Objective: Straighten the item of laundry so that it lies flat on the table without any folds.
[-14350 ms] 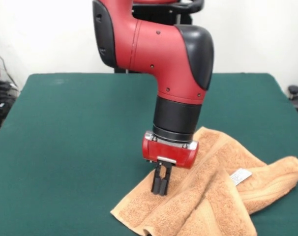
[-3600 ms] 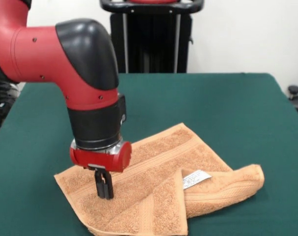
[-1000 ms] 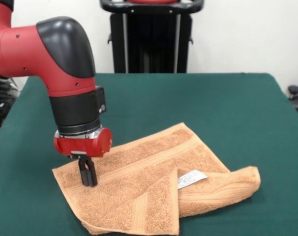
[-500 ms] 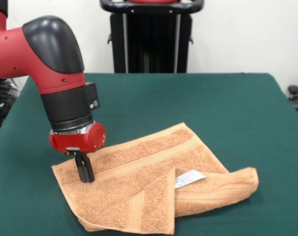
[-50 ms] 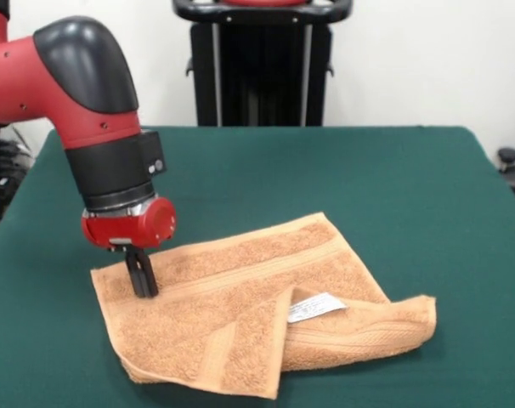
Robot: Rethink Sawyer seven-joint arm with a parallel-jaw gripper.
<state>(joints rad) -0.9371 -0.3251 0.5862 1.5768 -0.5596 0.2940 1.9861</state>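
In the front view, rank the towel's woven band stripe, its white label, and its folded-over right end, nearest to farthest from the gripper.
1. Woven band stripe, just right of the gripper.
2. White label, mid-towel.
3. Folded-over right end, farthest right.

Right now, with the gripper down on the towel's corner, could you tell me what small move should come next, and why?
Probably leave this corner and go to the folded side. The gripper looks shut but empty on the towel near its left corner in the front view, and that part already lies flat on the table. The right end is folded over itself by the white label.
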